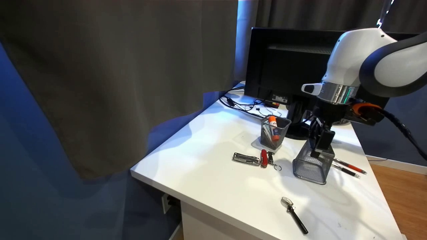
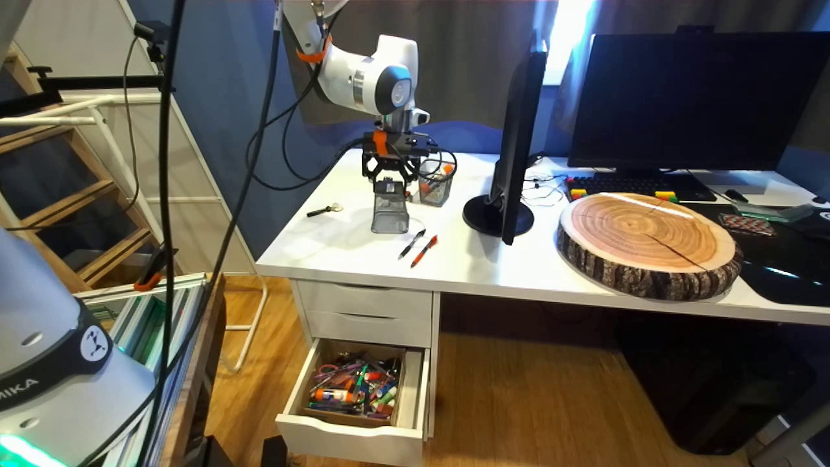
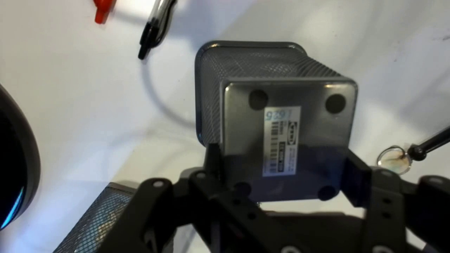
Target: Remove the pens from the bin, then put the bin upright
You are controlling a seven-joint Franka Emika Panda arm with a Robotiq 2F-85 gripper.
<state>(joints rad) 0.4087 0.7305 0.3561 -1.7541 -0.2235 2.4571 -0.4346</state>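
Observation:
The bin (image 1: 311, 170), a dark grey wire-mesh holder, stands upside down with its open rim at the table and its base up. It also shows in an exterior view (image 2: 390, 213). In the wrist view its base (image 3: 288, 95) with a white label faces me. My gripper (image 3: 283, 168) has one finger against each side of the bin near the base, shut on it; the gripper is also above the bin in both exterior views (image 1: 319, 145) (image 2: 391, 184). A red pen (image 2: 425, 251) and a black pen (image 2: 412, 244) lie on the table beside the bin, outside it.
A second mesh holder (image 1: 267, 141) with a glue stick stands upright close by. A multitool (image 1: 246, 159) and a red pocket knife (image 1: 264, 158) lie near it. A black-handled tool (image 1: 297, 220) lies nearer the table edge. A monitor (image 2: 522, 130) stands beyond the pens.

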